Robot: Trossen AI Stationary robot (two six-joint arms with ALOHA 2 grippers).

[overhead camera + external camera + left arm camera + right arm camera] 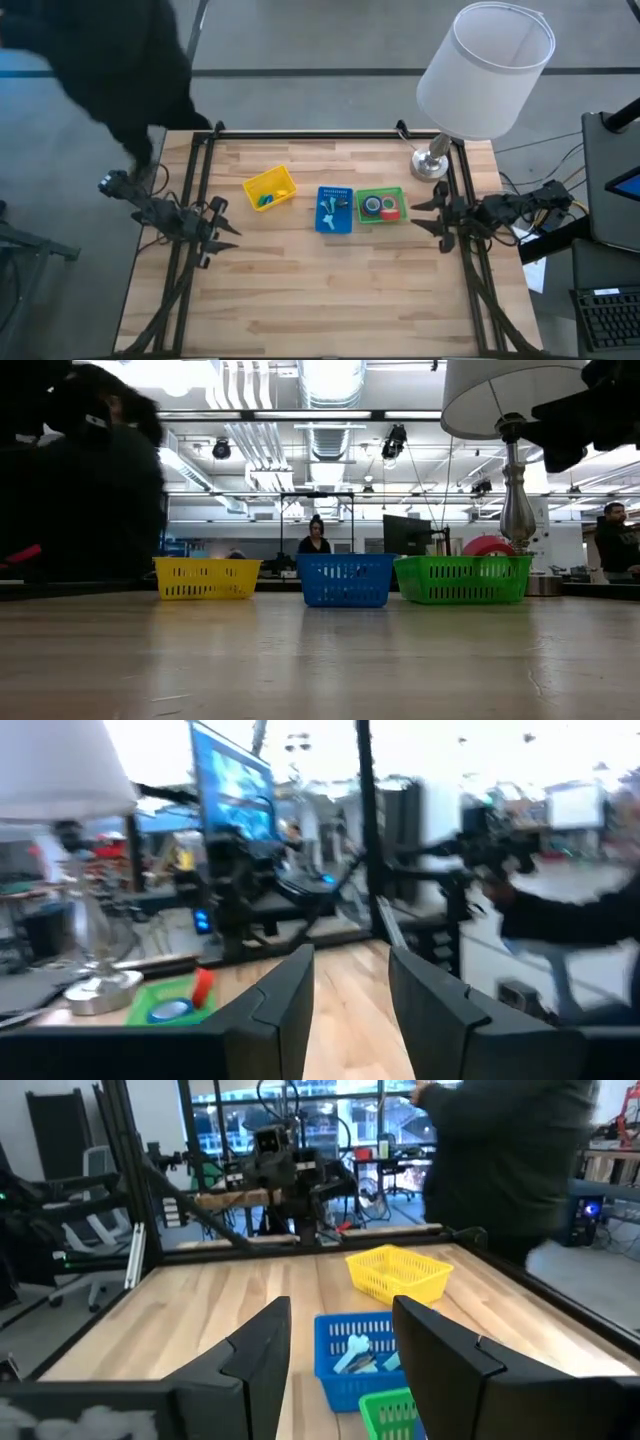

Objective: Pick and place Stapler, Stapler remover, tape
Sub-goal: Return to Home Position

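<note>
Three small baskets stand in a row mid-table: yellow (269, 187), blue (335, 209) and green (381, 206). Tape rolls lie in the green basket, a blue one (372, 206) and a red one (390, 209); the red roll (488, 546) rises above the rim in the low view. The blue basket (355, 1365) holds small pale things, the yellow one small blue-green things; I cannot tell which is the stapler. My left gripper (228, 226) hovers open left of the baskets. My right gripper (418, 217) hovers open just right of the green basket.
A table lamp (432, 163) with a white shade (486, 70) stands at the far right corner, behind the green basket. A person in dark clothing (110, 70) stands beyond the far left corner. Bare wood (330, 290) stretches across the near half.
</note>
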